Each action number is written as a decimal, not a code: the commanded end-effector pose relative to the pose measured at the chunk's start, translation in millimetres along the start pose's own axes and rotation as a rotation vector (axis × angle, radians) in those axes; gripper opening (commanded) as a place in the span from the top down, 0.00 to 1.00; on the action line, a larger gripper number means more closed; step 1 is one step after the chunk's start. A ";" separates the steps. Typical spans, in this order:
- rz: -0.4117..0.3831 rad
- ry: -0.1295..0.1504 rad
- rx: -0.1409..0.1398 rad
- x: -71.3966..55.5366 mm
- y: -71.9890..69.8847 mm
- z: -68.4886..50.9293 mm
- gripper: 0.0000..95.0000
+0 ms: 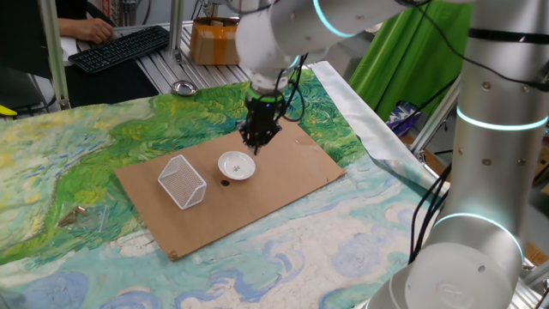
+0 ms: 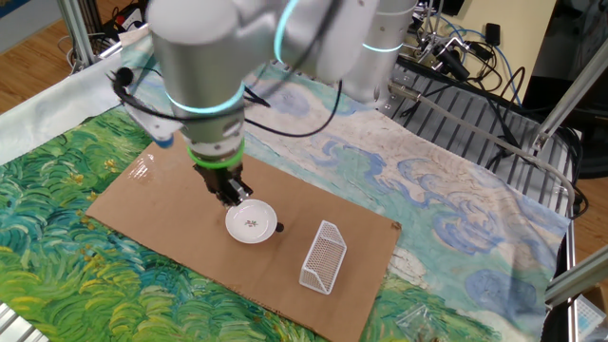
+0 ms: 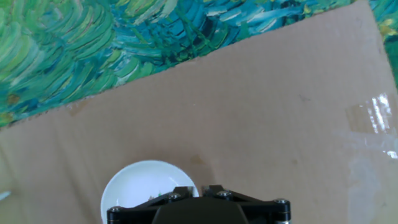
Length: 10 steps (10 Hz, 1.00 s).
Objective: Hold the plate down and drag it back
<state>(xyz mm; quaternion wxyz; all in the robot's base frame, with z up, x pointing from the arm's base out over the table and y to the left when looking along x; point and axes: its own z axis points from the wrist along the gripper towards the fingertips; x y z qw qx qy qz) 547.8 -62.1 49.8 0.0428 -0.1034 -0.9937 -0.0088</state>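
Here, a silver robot arm reaches over a table draped in a cloth painted with swirling greens and blues. On the cloth lies a flat sheet of brown cardboard (image 1: 257,184). Near the middle of that sheet sits the plate (image 1: 236,165), a small round white dish with a faint grey mark at its centre. A white wire-mesh basket (image 1: 183,181) lies just beside it on the same sheet.

The gripper (image 1: 259,142) points straight down and hangs at the plate's rim, on the side away from the basket. Its two black fingers are drawn nearly together with a small gap between them, and they grasp nothing. In the hand view, the plate (image 3: 146,186) shows partly tucked under the gripper's dark body at the bottom edge. Whether the fingertips actually touch the rim cannot be told; from both fixed views they seem just above it.

Judging by this, the step in hand is getting the nearly closed fingers into place. The pressing and dragging look not yet done. The next move likely calls for lowering the tips onto the dish and pressing firmly. Then a slow, level pull back would keep the plate from slipping free.
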 end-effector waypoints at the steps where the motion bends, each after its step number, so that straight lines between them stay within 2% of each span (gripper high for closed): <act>1: -0.081 -0.008 -0.011 4.6 0.6 -7.4 1.00; 2: -0.155 -0.008 -0.012 6.7 4.8 -9.7 1.00; 3: -0.178 -0.006 -0.007 8.8 8.9 -11.7 1.00; 7: -0.224 -0.002 -0.001 12.1 14.6 -14.9 1.00; 10: -0.220 -0.003 0.000 12.1 14.7 -14.9 1.00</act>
